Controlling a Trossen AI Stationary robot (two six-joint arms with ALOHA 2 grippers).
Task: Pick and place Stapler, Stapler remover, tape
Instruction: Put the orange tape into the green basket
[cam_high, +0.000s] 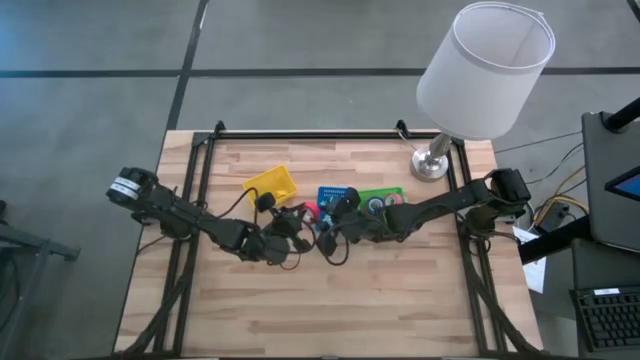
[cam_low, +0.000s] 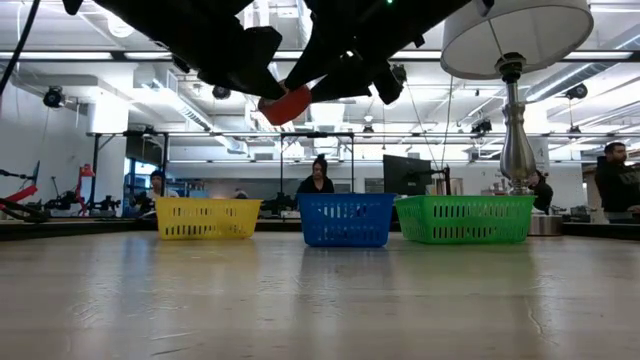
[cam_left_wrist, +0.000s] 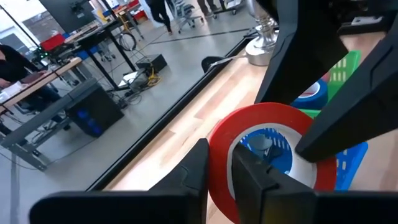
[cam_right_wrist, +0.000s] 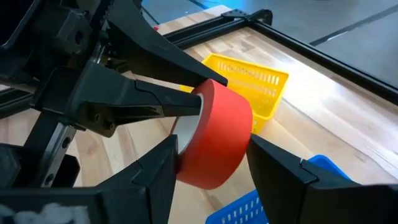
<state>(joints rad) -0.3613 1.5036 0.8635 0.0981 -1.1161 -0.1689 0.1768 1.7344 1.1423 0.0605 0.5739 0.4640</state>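
A red tape roll (cam_right_wrist: 217, 134) with a pale core hangs high above the table between my two grippers, over the middle of the table. My left gripper (cam_left_wrist: 224, 174) is shut on its wall. My right gripper (cam_right_wrist: 214, 162) stands open, one finger on each side of the roll, close against it. In the low view the roll (cam_low: 288, 105) hangs well above the baskets. A blue tape roll (cam_left_wrist: 314, 92) lies in the green basket (cam_high: 385, 198). The stapler and the stapler remover are out of view. My left gripper pinches the red roll's wall (cam_left_wrist: 219, 146), one finger (cam_left_wrist: 252, 177) inside the ring and one finger (cam_left_wrist: 198, 168) outside it. The fingers come nearly level from the table's left side. The roll is lifted clear and stands on edge. Whether my right gripper's fingers (cam_right_wrist: 158, 165) touch the roll, I cannot tell.
A yellow basket (cam_high: 272, 183), a blue basket (cam_high: 335, 195) and the green basket stand in a row behind the grippers. A table lamp with a white shade (cam_high: 485, 65) stands at the far right corner on its metal base (cam_high: 430, 165). Bare wood lies toward the near edge.
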